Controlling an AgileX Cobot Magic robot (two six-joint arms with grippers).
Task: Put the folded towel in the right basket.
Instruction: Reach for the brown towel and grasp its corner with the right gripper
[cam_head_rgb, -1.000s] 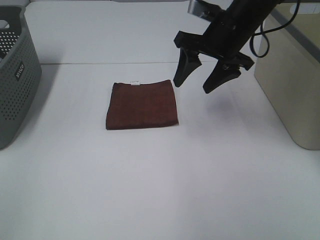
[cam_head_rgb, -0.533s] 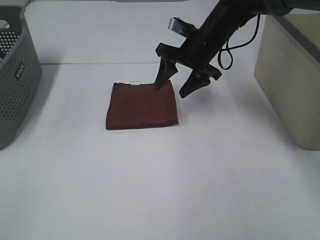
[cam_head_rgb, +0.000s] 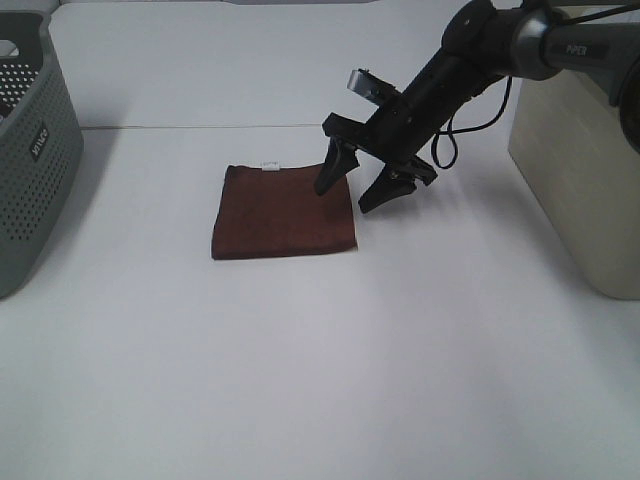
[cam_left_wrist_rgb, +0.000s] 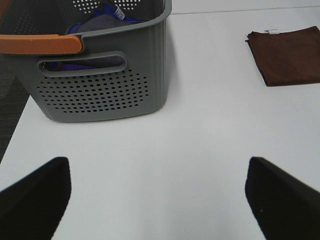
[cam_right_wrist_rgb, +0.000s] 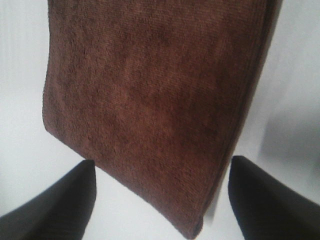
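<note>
One view at a time. From the high camera: shows a folded towel (cam_head_rgb: 285, 210) lying flat on the table (cam_head_rgb: 400, 350), with a grey basket (cam_head_rgb: 35, 170) well off one side of the towel and the beige basket (cam_head_rgb: 570, 170) well off the other. Finds the right gripper (cam_head_rgb: 343, 198) low over the towel's edge on the beige-basket side, jaws spread, one tip over the cloth, the other just beside it, arm slanting down from that same side. Looks soft, light and limp; would probably sag or unfold if pinched by one layer, so best taken across the whole stack at that edge. From the left wrist: shows the left gripper (cam_left_wrist_rgb: 157, 200) spread wide and empty, near the grey basket (cam_left_wrist_rgb: 100, 85), well apart from the towel (cam_left_wrist_rgb: 290, 55). From the right wrist: shows a corner of the towel (cam_right_wrist_rgb: 150, 100) lying between the spread jaws, not yet pinched; cannot tell whether touching.
</note>
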